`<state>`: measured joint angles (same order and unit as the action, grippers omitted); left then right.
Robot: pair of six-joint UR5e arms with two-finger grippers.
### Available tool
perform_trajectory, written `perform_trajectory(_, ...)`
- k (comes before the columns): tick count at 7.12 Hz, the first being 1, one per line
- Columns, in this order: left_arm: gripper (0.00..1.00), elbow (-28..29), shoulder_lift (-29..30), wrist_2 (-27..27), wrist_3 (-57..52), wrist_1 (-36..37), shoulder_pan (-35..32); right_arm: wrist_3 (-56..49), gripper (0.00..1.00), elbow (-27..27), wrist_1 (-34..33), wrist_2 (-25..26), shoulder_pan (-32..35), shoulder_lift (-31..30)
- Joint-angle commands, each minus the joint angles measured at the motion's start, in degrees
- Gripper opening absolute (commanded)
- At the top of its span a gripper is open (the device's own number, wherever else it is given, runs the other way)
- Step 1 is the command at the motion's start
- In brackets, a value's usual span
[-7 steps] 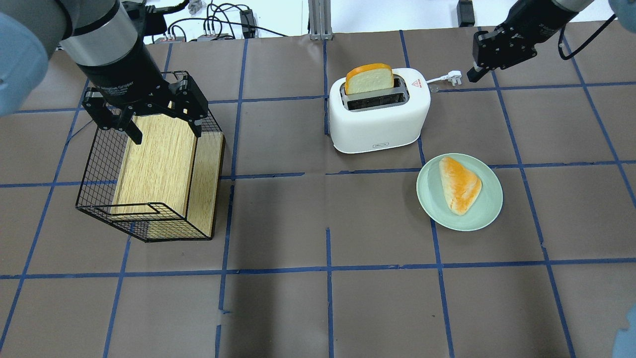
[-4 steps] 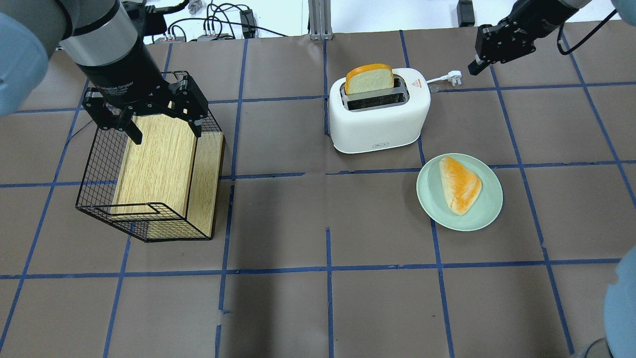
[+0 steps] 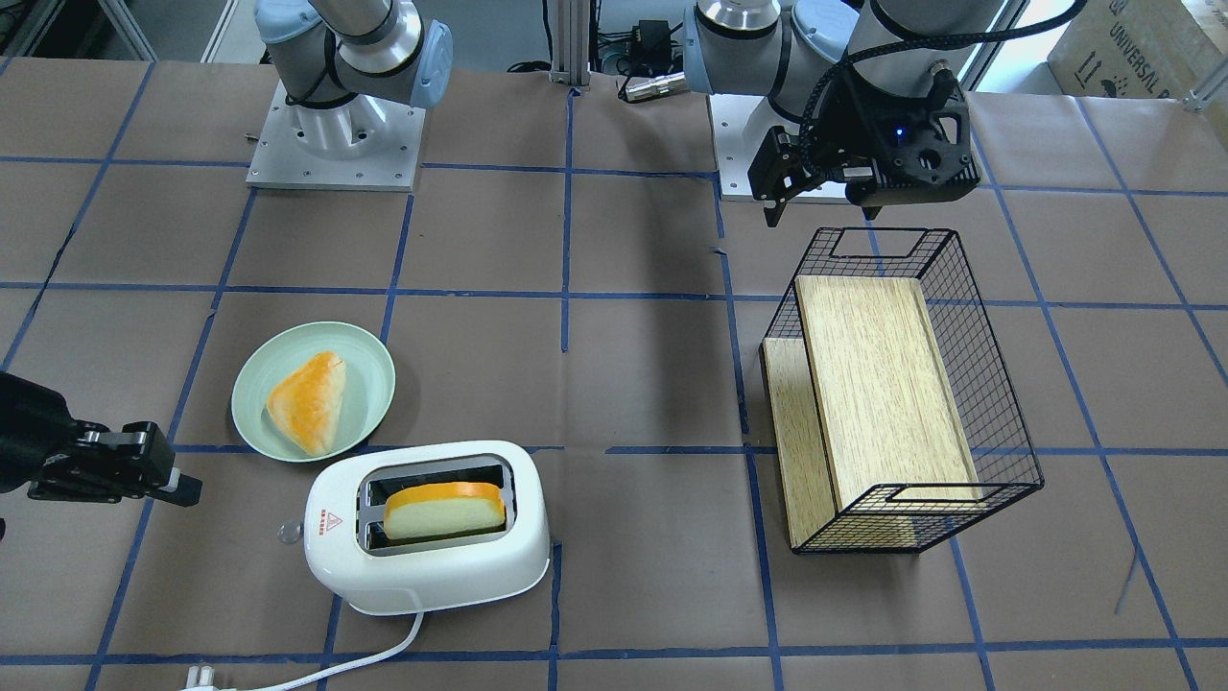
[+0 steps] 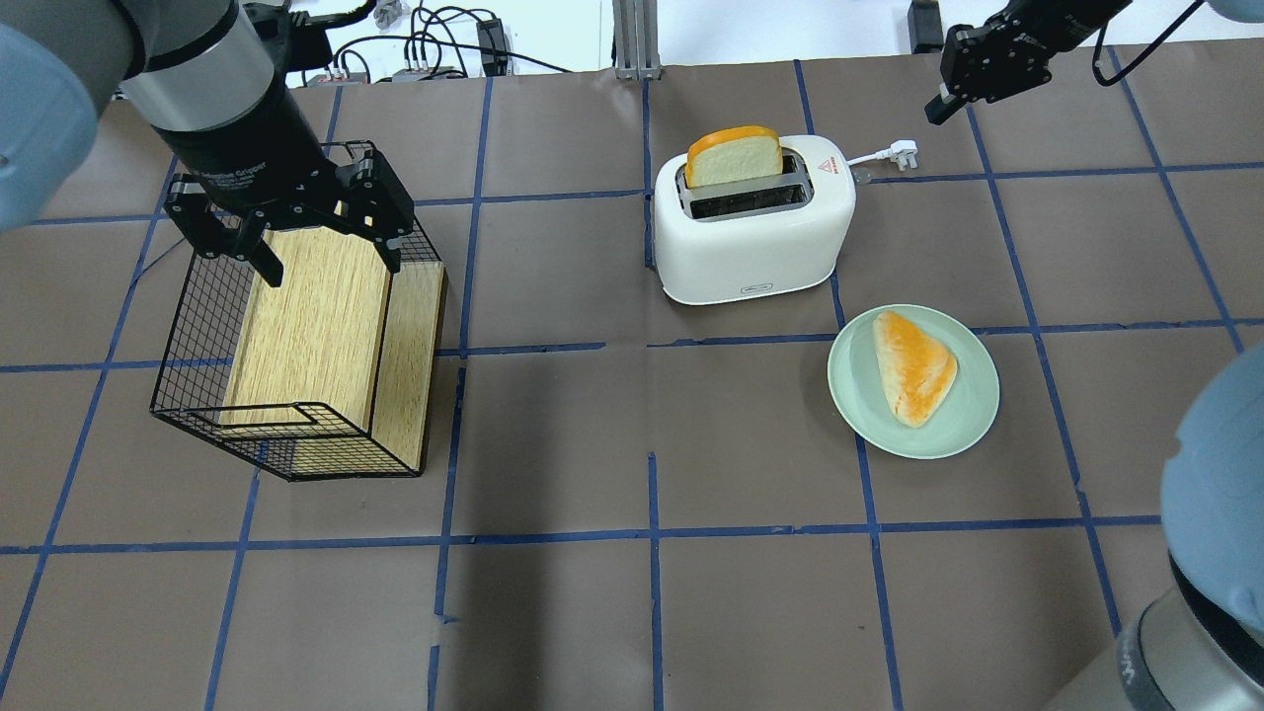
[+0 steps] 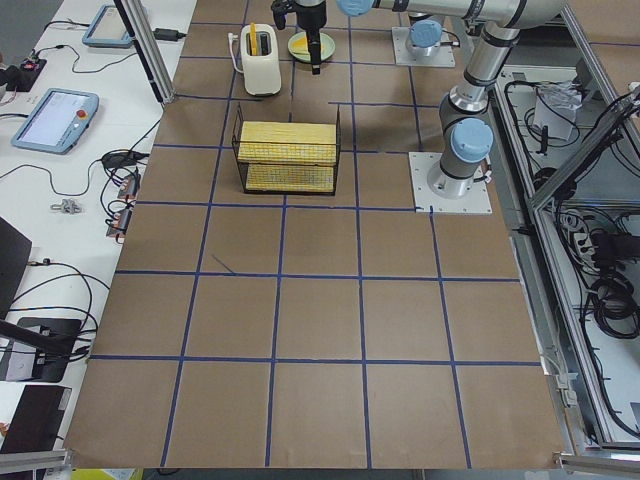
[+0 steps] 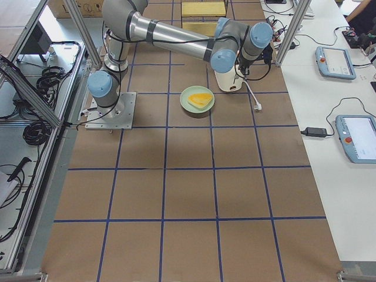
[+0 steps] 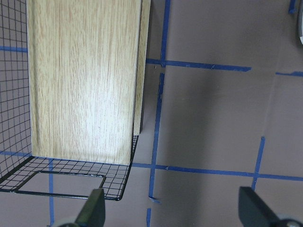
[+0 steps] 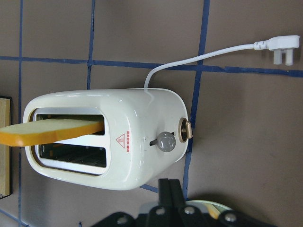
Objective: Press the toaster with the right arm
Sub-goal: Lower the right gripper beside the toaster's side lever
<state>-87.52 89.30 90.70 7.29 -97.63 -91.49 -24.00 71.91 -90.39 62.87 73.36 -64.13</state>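
The white toaster (image 4: 750, 237) stands at the far middle of the table, also in the front-facing view (image 3: 432, 566) and the right wrist view (image 8: 142, 142). A bread slice (image 4: 736, 156) stands up out of one slot. The lever knob (image 8: 165, 142) is on the end with the red triangle sticker (image 4: 831, 166). My right gripper (image 4: 935, 107) is shut and empty. It hovers beyond that end, apart from the toaster, and also shows in the front-facing view (image 3: 182, 491). My left gripper (image 4: 331, 265) is open over the wire basket.
A black wire basket (image 4: 188, 326) with a wooden board (image 4: 316, 326) lies at the left. A green plate (image 4: 849, 395) with a pastry (image 4: 913, 367) sits just near-right of the toaster. The white cord's plug (image 4: 901, 153) lies by the toaster's lever end.
My right gripper has moved toward the table's far edge, closer to the toaster's lever end. The left arm, toaster and bread have not moved.
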Motion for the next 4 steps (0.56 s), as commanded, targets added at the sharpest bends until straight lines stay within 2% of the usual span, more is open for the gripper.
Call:
perform_trajectory(1,1.00,0.0,0.0,0.0,0.0,0.0,0.0,-0.8,0.00,-0.1,0.1,-1.5,-1.8,1.4)
perform_trajectory(4,1.00,0.1,-0.1,0.0,0.0,0.0,0.0,-0.4,0.00,0.0,3.2,-2.9,0.0,2.7)
